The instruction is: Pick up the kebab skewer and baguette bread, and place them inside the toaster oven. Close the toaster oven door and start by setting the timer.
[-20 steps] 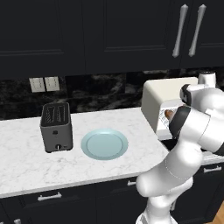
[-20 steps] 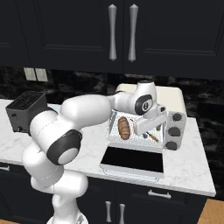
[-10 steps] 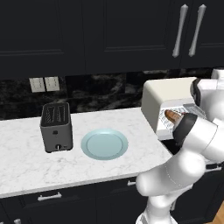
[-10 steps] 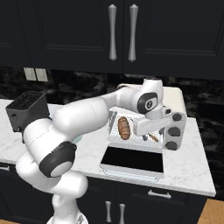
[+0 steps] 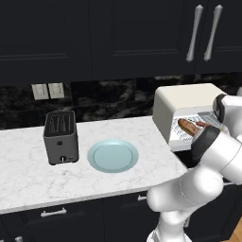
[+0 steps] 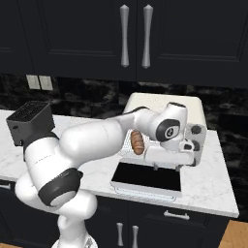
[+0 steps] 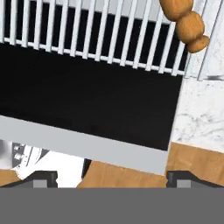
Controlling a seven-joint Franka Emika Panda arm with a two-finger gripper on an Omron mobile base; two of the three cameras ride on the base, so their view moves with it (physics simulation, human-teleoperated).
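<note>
The cream toaster oven (image 6: 164,107) (image 5: 186,101) stands at the counter's right end. Its dark glass door (image 6: 145,175) (image 7: 87,96) is folded down flat, with the silver handle bar (image 7: 87,142) along the front edge. The baguette bread (image 6: 137,142) (image 5: 188,126) lies on the left of the wire rack (image 7: 87,30). The kebab skewer (image 7: 186,17) lies further right on the rack, its rounded brown chunks showing. My gripper (image 6: 167,168) (image 7: 113,179) hangs just above the lowered door, open, with nothing between its fingers.
A pale blue plate (image 5: 113,156) and a dark grey slot toaster (image 5: 60,137) (image 6: 31,121) sit on the marble counter to the left. Dark knobs (image 6: 196,130) line the oven's right side. Black cabinets hang overhead. Wood floor (image 7: 192,157) lies beyond the door's edge.
The hand has drawn back out of the oven mouth and come down over the open door. The skewer stays on the rack. The jaws stay wide.
</note>
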